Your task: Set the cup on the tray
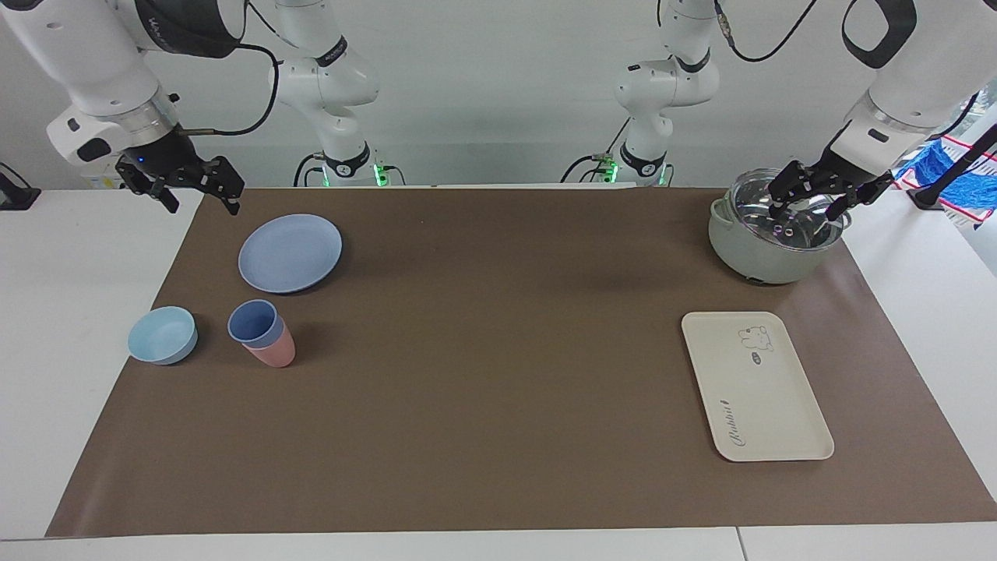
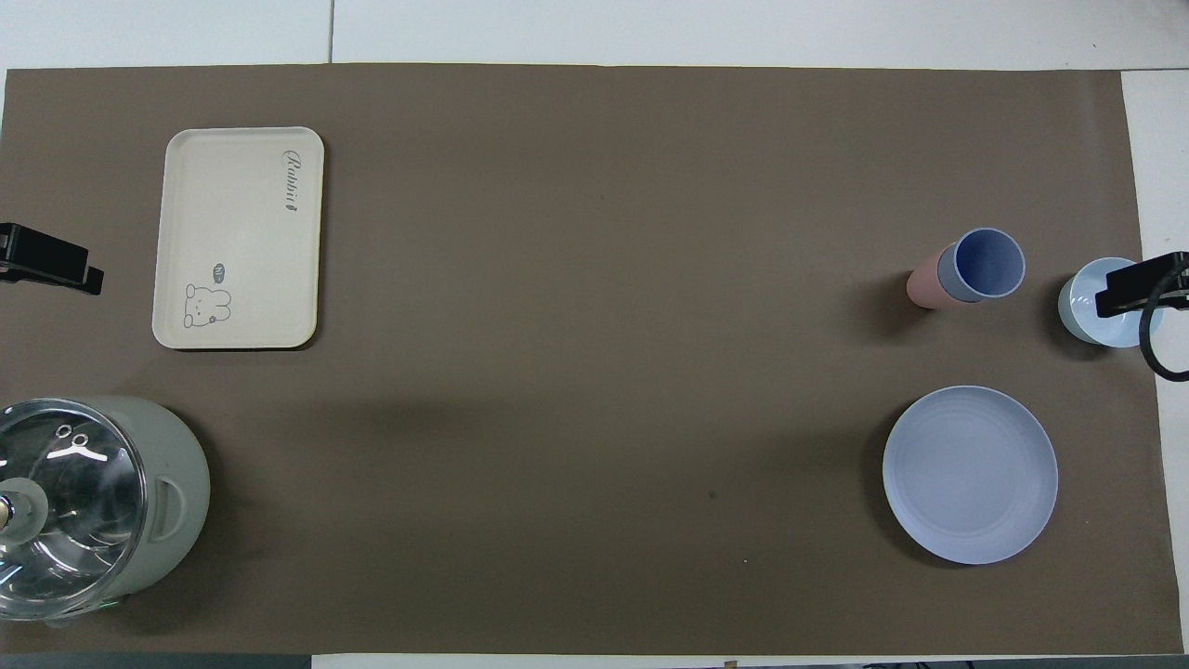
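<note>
The periwinkle-blue cup (image 1: 253, 322) (image 2: 986, 264) stands nested inside a pink tumbler (image 1: 274, 354) (image 2: 922, 287) on the brown mat, toward the right arm's end. The cream tray (image 1: 767, 405) (image 2: 237, 214), with its animal drawing and lettering, lies flat toward the left arm's end with nothing on it. My right gripper (image 1: 199, 193) hangs open in the air over the mat's edge beside the blue plate, apart from the cup. My left gripper (image 1: 808, 204) hangs open in the air beside the tray. Both grippers hold nothing.
A round blue plate (image 1: 290, 253) (image 2: 970, 474) lies nearer to the robots than the cup. A low light-blue bowl (image 1: 162, 335) (image 2: 1082, 311) sits beside the cup. A grey-green pot with a glass lid (image 1: 767, 249) (image 2: 163, 492) stands nearer to the robots than the tray.
</note>
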Robot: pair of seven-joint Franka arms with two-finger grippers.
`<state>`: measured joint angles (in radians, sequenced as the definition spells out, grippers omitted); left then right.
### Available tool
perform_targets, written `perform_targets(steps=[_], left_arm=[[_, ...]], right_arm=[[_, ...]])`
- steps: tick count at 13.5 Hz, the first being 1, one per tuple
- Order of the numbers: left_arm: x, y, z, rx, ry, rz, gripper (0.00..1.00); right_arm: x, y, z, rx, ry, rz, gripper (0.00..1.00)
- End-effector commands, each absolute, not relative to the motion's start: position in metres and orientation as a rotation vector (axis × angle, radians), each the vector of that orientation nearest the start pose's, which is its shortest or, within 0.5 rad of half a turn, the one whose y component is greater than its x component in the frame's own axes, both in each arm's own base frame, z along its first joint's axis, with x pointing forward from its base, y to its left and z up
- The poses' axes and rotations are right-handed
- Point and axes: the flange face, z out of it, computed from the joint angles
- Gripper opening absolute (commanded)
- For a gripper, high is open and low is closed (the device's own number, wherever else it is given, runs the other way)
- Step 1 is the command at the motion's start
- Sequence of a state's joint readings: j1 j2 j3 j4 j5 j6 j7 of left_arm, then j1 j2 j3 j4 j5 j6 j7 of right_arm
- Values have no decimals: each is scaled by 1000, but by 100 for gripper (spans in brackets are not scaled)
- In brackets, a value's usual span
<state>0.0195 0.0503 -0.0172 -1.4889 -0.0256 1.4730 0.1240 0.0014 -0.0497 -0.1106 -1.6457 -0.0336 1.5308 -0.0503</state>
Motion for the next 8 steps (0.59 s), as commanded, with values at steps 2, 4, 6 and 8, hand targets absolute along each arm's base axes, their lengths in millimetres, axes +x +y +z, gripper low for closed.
perform_targets(steps=[2,4,6,8], left_arm=[[554,1,630,-3153,186,117,100],[554,1,630,-3153,186,117,100],[554,0,630,-3153,188,117,100],[554,0,630,-3153,188,117,100]], right_arm=[[529,-65,616,-3159,73,91,100],[529,-65,615,-3153,72,88,100],[531,-63,614,-3145,67,88,100],[534,-47,614,-3148,27,88,100]])
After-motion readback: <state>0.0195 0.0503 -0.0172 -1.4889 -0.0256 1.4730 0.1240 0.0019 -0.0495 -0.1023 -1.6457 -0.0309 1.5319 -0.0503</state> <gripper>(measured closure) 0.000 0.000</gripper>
